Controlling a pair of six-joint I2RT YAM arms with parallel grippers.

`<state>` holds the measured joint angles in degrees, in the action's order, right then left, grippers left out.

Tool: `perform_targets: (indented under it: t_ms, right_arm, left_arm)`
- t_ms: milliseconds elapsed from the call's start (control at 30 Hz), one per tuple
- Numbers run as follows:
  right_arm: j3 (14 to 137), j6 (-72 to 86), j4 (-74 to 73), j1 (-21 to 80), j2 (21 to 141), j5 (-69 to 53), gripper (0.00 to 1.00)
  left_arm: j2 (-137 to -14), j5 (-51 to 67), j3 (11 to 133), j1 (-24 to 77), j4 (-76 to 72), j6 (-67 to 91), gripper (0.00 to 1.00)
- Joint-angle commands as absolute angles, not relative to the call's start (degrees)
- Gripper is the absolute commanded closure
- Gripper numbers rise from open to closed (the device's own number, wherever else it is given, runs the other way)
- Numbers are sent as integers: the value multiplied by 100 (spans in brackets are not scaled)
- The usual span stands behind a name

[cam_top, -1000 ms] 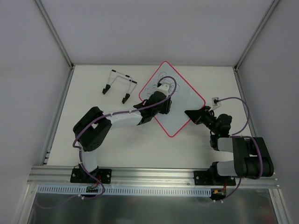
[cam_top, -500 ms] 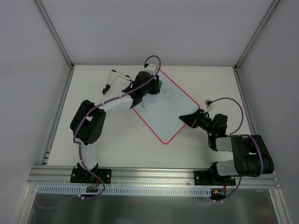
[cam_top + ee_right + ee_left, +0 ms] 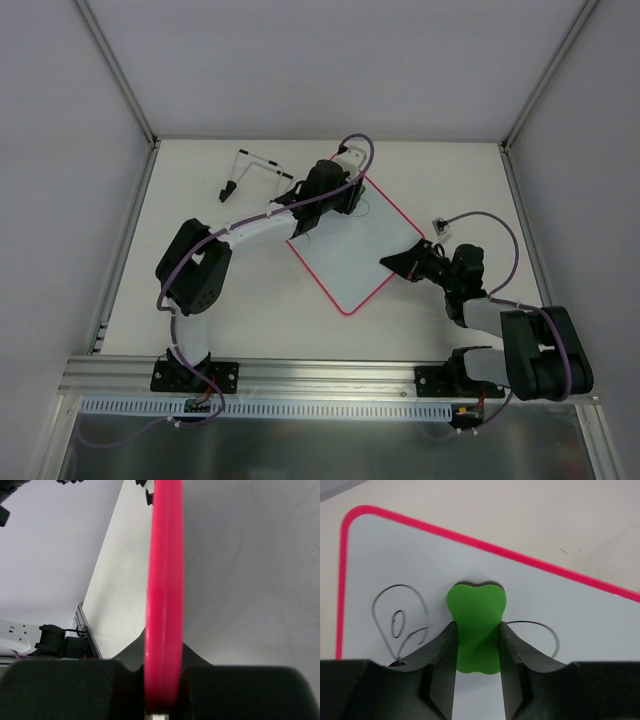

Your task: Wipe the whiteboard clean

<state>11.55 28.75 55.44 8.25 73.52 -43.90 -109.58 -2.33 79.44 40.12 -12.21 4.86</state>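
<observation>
Above the table (image 3: 180, 190), turned cornerwise to the arms, the whiteboard (image 3: 350, 255) is held up, one corner pointing away from the bases. Most of its face reads bare white from above. The ink that shows sits at that far corner: in the left wrist view an oval outline (image 3: 400, 620) with small marks inside lies just to one side, and a thin arc (image 3: 535, 630) just to the other.

Between those two marks sits the green eraser (image 3: 476, 612), pressed face-down on the board. The left gripper (image 3: 477, 635) has its jaws clamped on the eraser's waist. Both strokes therefore lie sideways from the jaws, not ahead of them, so the next wipe likely calls for a lateral sweep each way.

At the near-right edge the right gripper (image 3: 397, 262) is closed on the pink rim (image 3: 165, 580), which runs edge-on between its jaws and holds the board up. The left arm is plainly the nearer to the ink. A wire stand (image 3: 255, 175) rests just beyond the board's far-left side.
</observation>
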Motion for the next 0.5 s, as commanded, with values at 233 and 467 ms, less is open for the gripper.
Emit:
perform_targets:
  t_ms: [233,467]
  right_arm:
    - [1301,1565,5810,1213,6926,-5511,99]
    - [1292,1538,5818,1222,6908,-5493,100]
  left_arm:
    - [-11268,53,8069,5176,-431,210,100]
    - [-11180,-455,7700,5098,-431,570,100]
